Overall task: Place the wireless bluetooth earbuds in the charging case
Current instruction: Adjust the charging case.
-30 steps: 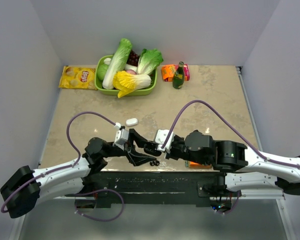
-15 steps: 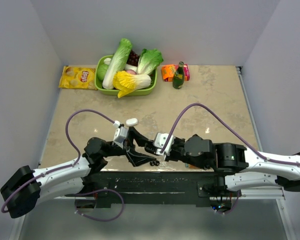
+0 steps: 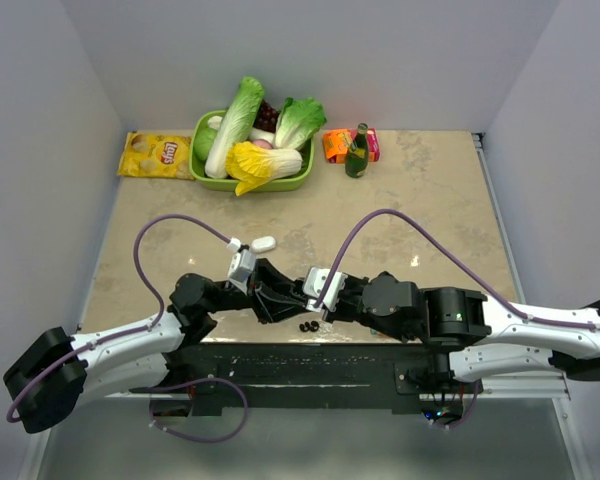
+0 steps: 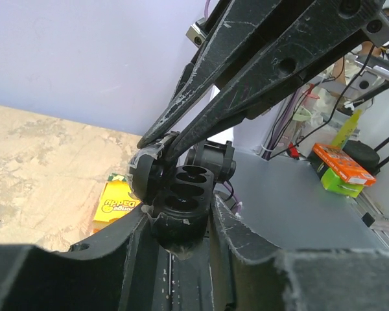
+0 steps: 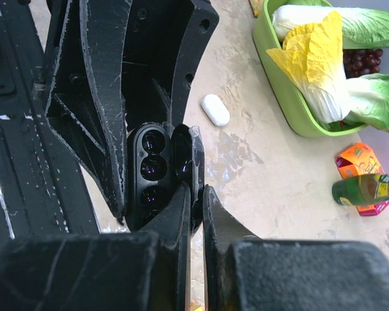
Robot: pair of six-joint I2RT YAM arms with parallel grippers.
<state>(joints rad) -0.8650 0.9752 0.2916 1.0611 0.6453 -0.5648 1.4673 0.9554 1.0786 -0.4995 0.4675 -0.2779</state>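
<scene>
My left gripper is shut on the body of an open black charging case, whose round wells look empty. My right gripper meets it from the right, its jaws pinching the case's lid. The case is held well above the table's near edge. Black earbuds lie on the table just below the grippers. A white charging case lies shut behind the left gripper. I cannot make out the white earbuds.
A green basket of cabbages stands at the back, with a yellow chips bag to its left. A green bottle and orange packet stand to its right. A yellow-orange box lies under the right arm.
My right gripper has turned a little, its fingers closed on the black case in the left gripper. The left gripper has closed further on it. The black earbuds have not moved.
</scene>
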